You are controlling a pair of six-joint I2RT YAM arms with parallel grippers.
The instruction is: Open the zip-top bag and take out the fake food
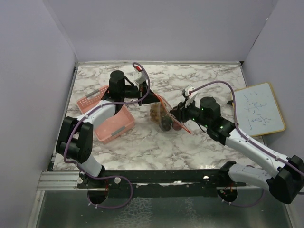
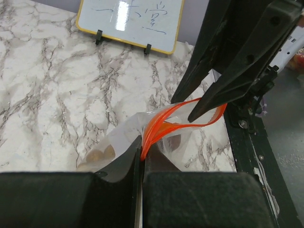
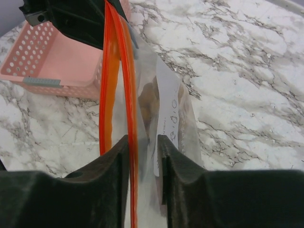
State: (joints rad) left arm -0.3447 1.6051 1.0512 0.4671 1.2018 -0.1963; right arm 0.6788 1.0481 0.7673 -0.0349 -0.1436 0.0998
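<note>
The zip-top bag (image 1: 164,110) hangs between my two grippers at the table's middle, its orange-red zip strip (image 2: 164,118) parted into a loop. My left gripper (image 1: 148,98) is shut on the strip's end, seen in the left wrist view (image 2: 141,154). My right gripper (image 1: 176,114) has its jaws a little apart around one side of the bag's mouth (image 3: 142,147); that strip (image 3: 130,95) runs along its left finger. The golden-brown grape bunch (image 1: 156,113) and the dark maroon fruit (image 1: 166,124) are inside the bag. The grapes also show through the film (image 2: 102,154).
A pink plastic basket (image 1: 114,124) stands at the left, just beyond the bag in the right wrist view (image 3: 61,57). A small whiteboard (image 1: 259,109) stands at the right edge. Purple walls close in the table on three sides.
</note>
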